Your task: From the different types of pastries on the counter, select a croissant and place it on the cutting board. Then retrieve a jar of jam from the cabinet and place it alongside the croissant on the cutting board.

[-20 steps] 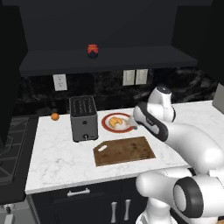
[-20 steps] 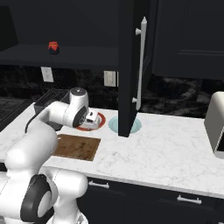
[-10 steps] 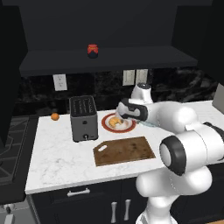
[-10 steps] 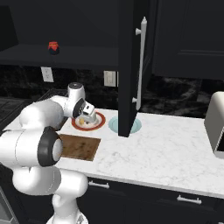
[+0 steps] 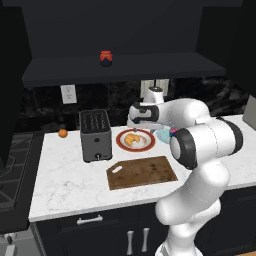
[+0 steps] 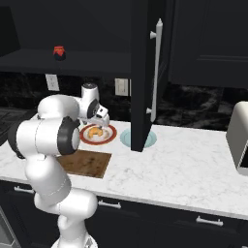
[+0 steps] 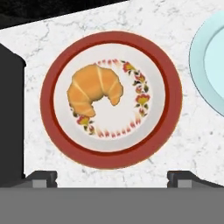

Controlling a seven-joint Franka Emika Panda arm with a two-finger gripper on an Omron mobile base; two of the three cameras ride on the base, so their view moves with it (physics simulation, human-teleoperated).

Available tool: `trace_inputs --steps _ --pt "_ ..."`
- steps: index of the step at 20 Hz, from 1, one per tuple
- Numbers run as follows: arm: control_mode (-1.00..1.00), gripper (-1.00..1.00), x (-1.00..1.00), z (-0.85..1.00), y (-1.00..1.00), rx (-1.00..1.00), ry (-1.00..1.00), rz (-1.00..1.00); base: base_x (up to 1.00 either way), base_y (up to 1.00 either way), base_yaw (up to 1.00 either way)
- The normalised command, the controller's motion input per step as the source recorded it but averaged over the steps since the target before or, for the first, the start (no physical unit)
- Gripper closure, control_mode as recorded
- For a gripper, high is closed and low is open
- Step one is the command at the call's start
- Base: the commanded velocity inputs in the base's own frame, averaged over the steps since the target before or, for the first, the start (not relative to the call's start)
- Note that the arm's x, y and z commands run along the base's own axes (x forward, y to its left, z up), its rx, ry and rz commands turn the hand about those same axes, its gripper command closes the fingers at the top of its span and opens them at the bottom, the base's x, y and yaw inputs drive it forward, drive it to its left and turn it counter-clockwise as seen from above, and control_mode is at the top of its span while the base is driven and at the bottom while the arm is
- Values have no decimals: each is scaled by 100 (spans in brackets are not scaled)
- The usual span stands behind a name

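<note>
The golden croissant (image 7: 94, 89) lies on a round red-rimmed plate (image 7: 48, 113) on the white marble counter (image 5: 65, 180). My gripper (image 7: 111, 179) hangs open straight above that plate, fingers spread wide and apart from the croissant (image 5: 132, 138). From the right base view the gripper (image 6: 101, 123) sits just over the croissant (image 6: 96, 131). The dark-brown cutting board (image 5: 142, 172) lies bare in front of the plate. The jar of jam (image 5: 105, 58) stands on the dark cabinet's shelf (image 5: 150, 65). The cupcake is hidden.
A dark toaster (image 5: 96, 135) stands left of the plate, with a small orange fruit (image 5: 62, 133) beyond it. A light blue plate (image 7: 210, 65) lies right of the red one. An open cabinet door (image 6: 145, 72) hangs over the counter. A pale appliance (image 6: 240, 138) sits far right.
My arm has lifted from low at the right side of the red-rimmed plate, and the hand has turned down over the red-rimmed plate. The croissant, board and jar have stayed put.
</note>
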Motion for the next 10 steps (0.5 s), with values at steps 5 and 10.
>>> trace_inputs --steps 5,10 --pt "-100 -100 29 0 1 0 1 -1 0 0 0" --pt "-100 -100 35 -16 7 0 0 -7 0 0 0"
